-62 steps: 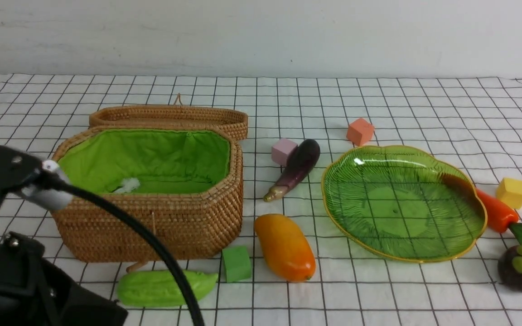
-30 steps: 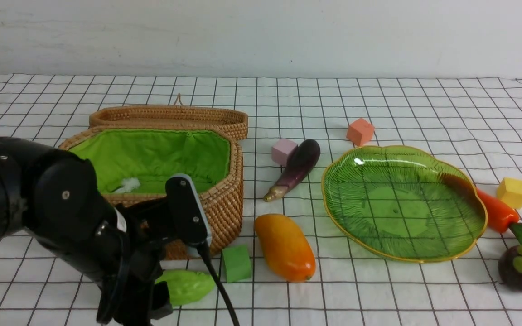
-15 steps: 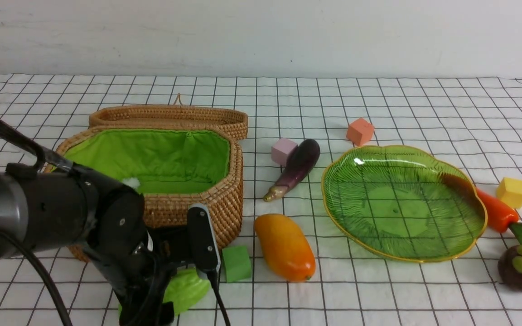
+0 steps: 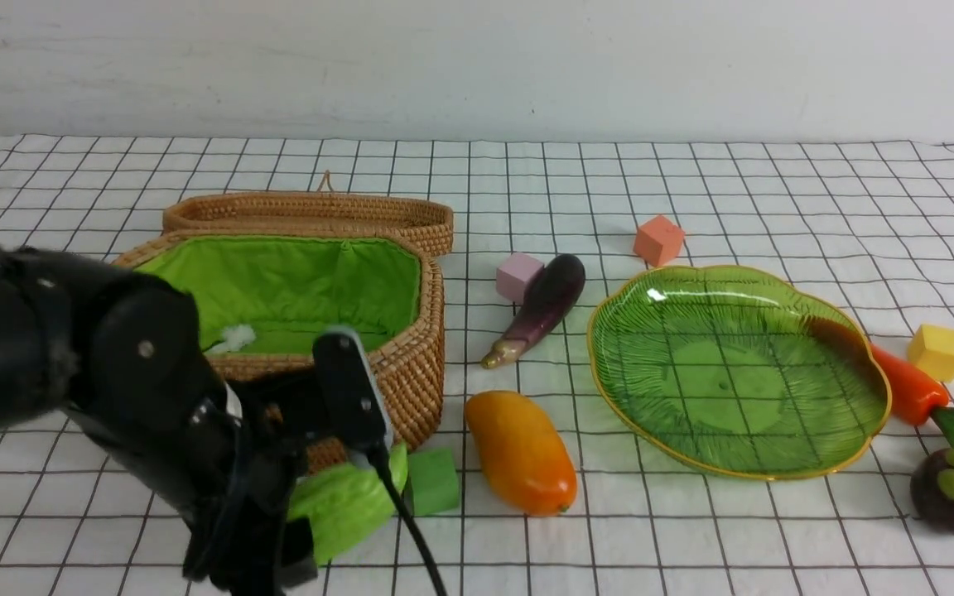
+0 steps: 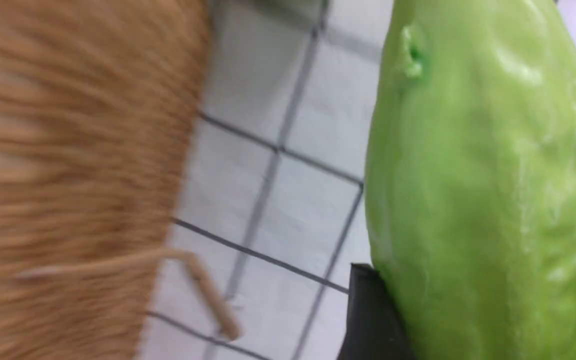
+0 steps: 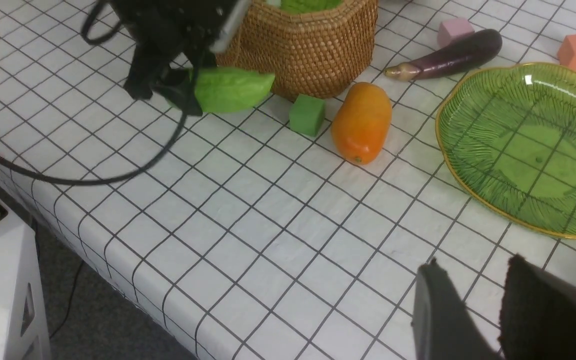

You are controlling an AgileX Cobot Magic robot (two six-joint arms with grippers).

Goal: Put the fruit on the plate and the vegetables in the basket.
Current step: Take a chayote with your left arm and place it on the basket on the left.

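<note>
Lifting the gourd [image 4: 353, 501] into the basket [image 4: 411, 364] is, we judge, the step in hand. The left gripper [image 4: 299, 530] is clamped across one end of the gourd. The gourd hangs tilted, seemingly clear of the tablecloth [image 4: 692, 530], at about 7 o'clock on the table and just in front of the basket's near wall.

The basket's open mouth lies at 12 o'clock from the gourd, so we should raise first — high enough for the free tip to pass above the woven rim — and only then carry it away from us. That tip points toward 3 o'clock, close to the green cube [image 4: 432, 482], with the mango [image 4: 520, 452] just beyond, so a low swing would likely knock them.

Because the grip sits near one end, the long free part may sag or twist, so we would move slowly and keep the wrist level. Once over the green lining [image 4: 278, 285] we lower, then let go.

The right gripper [image 6: 473, 280] hovers at about 5 o'clock — its jaws a little apart, nothing between them
</note>
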